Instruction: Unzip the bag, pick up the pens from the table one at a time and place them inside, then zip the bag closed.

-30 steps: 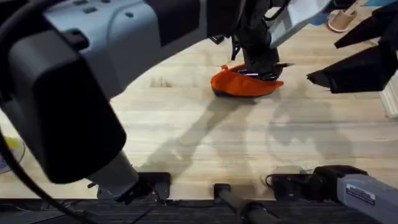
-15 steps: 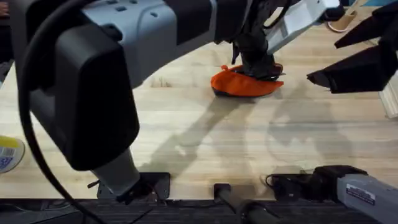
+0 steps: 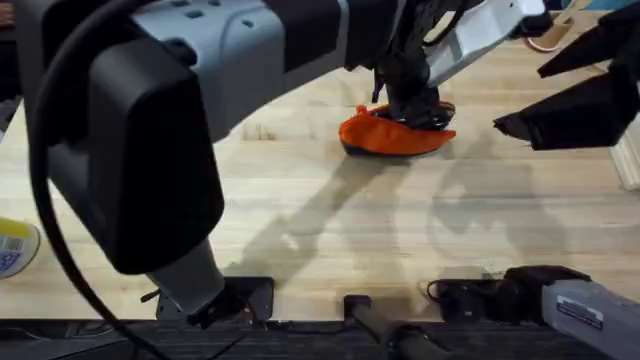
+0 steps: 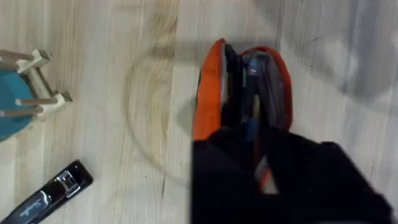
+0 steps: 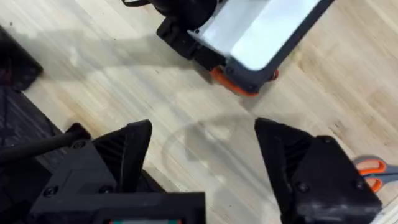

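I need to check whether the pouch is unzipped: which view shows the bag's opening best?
The left wrist view: the bag gapes open right below the camera, its inside visible. Overhead, the left gripper covers the bag's top. The right wrist view catches just an orange sliver under the left arm.

Pale plank tabletop (image 3: pixel 330 220) under soft shadows; possibly dark floor beyond.

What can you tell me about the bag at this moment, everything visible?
The bag is an orange fabric pouch with a greyish lining, lying on the table toward its far middle. Its top is unzipped and gaping, with dark slim items showing inside; whether these are pens cannot be told. The left gripper is directly over the opening, its black fingers reaching into or against it. In the overhead view the pouch looks bulged and curved, with the arm covering its top.
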### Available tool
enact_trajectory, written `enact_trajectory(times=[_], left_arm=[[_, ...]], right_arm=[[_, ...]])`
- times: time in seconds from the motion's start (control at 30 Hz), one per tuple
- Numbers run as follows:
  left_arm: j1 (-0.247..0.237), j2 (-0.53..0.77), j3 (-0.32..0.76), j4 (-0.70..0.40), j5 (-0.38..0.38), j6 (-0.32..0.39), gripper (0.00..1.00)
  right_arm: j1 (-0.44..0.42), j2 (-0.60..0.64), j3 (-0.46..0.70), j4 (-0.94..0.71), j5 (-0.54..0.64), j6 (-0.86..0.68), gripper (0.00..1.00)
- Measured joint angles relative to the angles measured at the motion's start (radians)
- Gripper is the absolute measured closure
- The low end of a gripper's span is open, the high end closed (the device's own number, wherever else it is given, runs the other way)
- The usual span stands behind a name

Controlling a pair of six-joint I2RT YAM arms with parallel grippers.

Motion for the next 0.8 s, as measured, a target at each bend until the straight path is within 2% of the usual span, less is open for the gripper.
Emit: enact_trajectory(times=[0.17, 0.2, 0.23, 0.3, 0.8], left_arm=[[0.000, 0.000, 0.000, 0.000, -0.002, 0.004, 0.264], [0.000, 0.000, 0.000, 0.000, -0.003, 0.007, 0.125], [0.000, 0.000, 0.000, 0.000, -0.003, 0.003, 0.044], [0.000, 0.000, 0.000, 0.000, -0.005, 0.004, 0.010], [0.002, 0.000, 0.000, 0.003, -0.006, 0.005, 0.008]], right_arm=[[0.000, 0.000, 0.000, 0.000, 0.000, 0.000, 0.005], [0.000, 0.000, 0.000, 0.000, 0.000, 0.000, 0.005], [0.000, 0.000, 0.000, 0.000, 0.000, 0.000, 0.005], [0.000, 0.000, 0.000, 0.000, 0.000, 0.000, 0.005], [0.000, 0.000, 0.000, 0.000, 0.000, 0.000, 0.005]])
